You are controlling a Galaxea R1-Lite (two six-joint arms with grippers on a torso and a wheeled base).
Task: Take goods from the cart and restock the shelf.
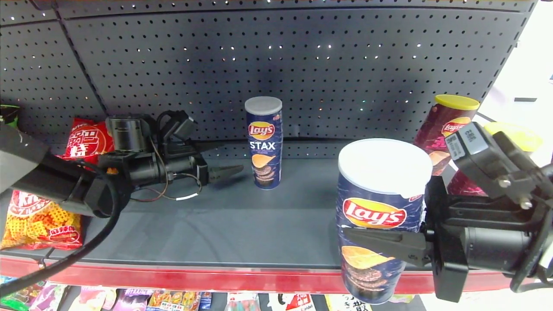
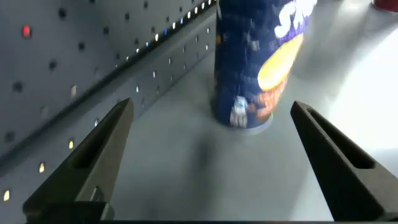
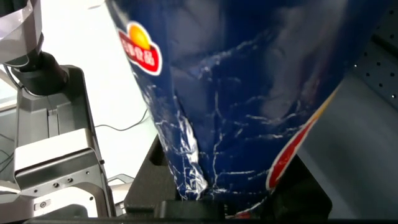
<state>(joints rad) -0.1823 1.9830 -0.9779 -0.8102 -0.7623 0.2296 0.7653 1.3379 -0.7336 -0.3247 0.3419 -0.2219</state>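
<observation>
A dark blue chips can (image 1: 264, 142) with a grey lid stands upright at the back of the grey shelf (image 1: 224, 229); the same can (image 2: 258, 62) stands ahead of the left wrist camera. My left gripper (image 1: 227, 172) (image 2: 211, 165) is open just left of it, a short gap away, with nothing between the fingers. My right gripper (image 1: 380, 242) is shut on a second blue chips can (image 1: 380, 216) (image 3: 236, 106) with a white lid, held upright above the shelf's front edge at the right.
Two red snack bags (image 1: 41, 224) (image 1: 88, 138) lie at the shelf's left end. Maroon cans with yellow lids (image 1: 449, 125) stand at the right rear. A perforated back panel (image 1: 259, 65) closes the shelf behind. Packets (image 1: 173, 300) fill the shelf below the red lip.
</observation>
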